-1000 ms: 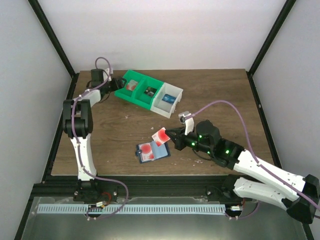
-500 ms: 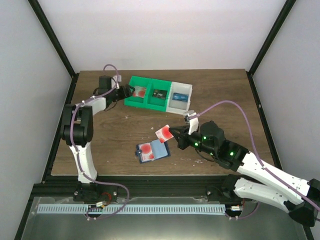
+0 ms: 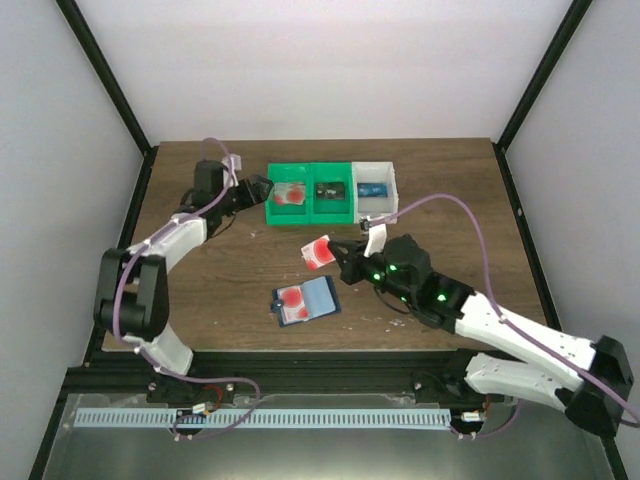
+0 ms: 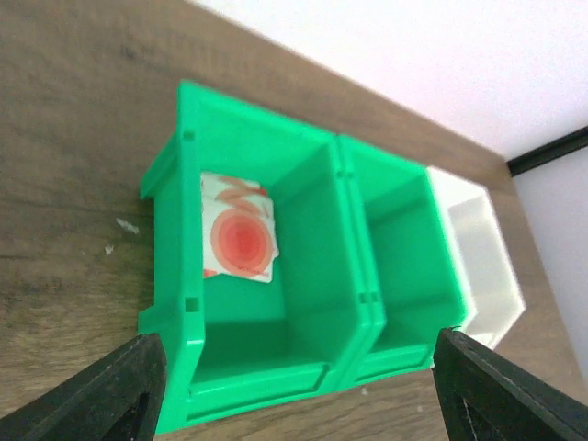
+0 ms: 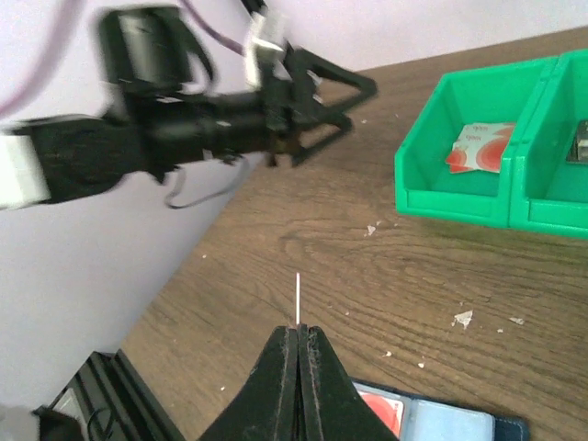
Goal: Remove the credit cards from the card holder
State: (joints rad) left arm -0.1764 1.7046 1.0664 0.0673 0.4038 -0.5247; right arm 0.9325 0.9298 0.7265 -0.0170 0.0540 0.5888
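Looking down from the top camera, I've got the right gripper [image 3: 340, 263] pinched shut on a thin red-and-white plastic credit card [image 3: 318, 251]. It's holding it up off the brown wooden table [image 3: 230, 280], just past the far edge of the wallet in that view. On my right wrist cam that card is edge-on, only a thin white sliver poking out of the closed fingertips.

The small navy-blue folding card holder [image 3: 306, 301] is lying open and flat on the table, near the front middle. There's a second red-and-white card [image 3: 292, 297] sitting in its left half, and the right half shows the lighter blue-grey pocket.

The left gripper [image 3: 258, 192] is spread wide with nothing in it, on the move right at the left end of the green plastic two-compartment bin [image 3: 310, 214]. The left compartment has a red-and-white card [image 4: 239, 241] lying in it and the middle one has a dark card [image 3: 328, 188]. The white plastic bin [image 3: 375, 207] butted up on the right has a blue card [image 3: 372, 189].
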